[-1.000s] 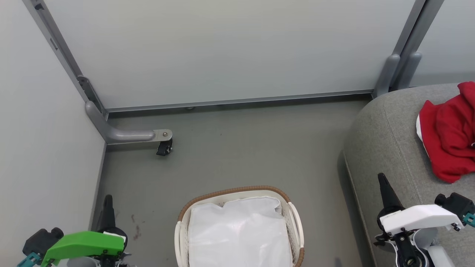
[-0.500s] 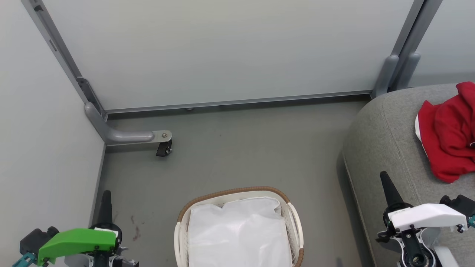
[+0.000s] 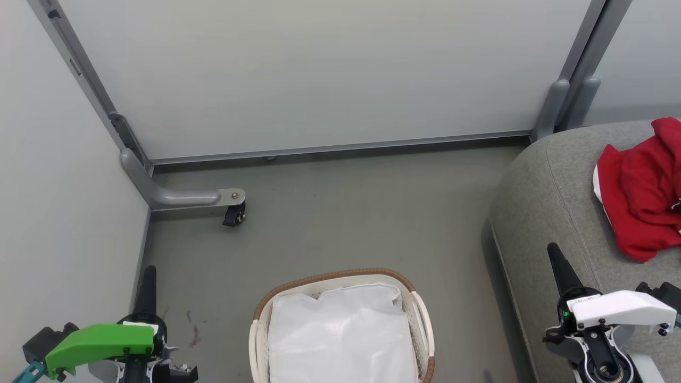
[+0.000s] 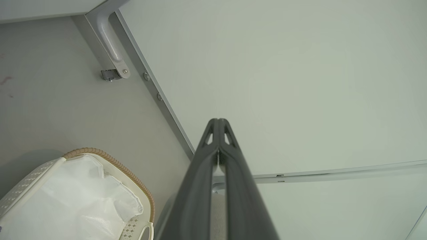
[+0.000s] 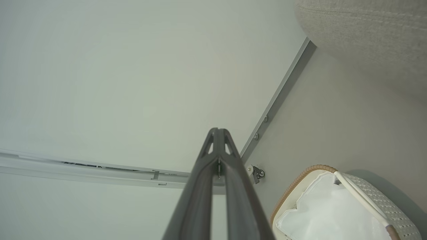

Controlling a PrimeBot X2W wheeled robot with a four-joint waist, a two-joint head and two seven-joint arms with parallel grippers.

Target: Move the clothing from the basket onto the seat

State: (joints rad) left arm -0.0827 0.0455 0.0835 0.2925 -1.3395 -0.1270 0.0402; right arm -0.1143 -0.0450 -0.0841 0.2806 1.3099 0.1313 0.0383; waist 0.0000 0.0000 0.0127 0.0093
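No readable txt; tiny mark [image 3: 580, 301] on right gripper [image 3: 553, 250] housing too blurred.

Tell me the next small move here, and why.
Probably just park both arms: the red clothing lies on the grey seat, the basket holds a white liner sheet, and the left gripper and right gripper are shut and empty.

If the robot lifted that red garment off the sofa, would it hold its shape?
Probably not: the red clothing lies crumpled in soft folds on the seat, so it would likely droop and hang. Being cloth, it looks light for its bulk and should not roll or break.
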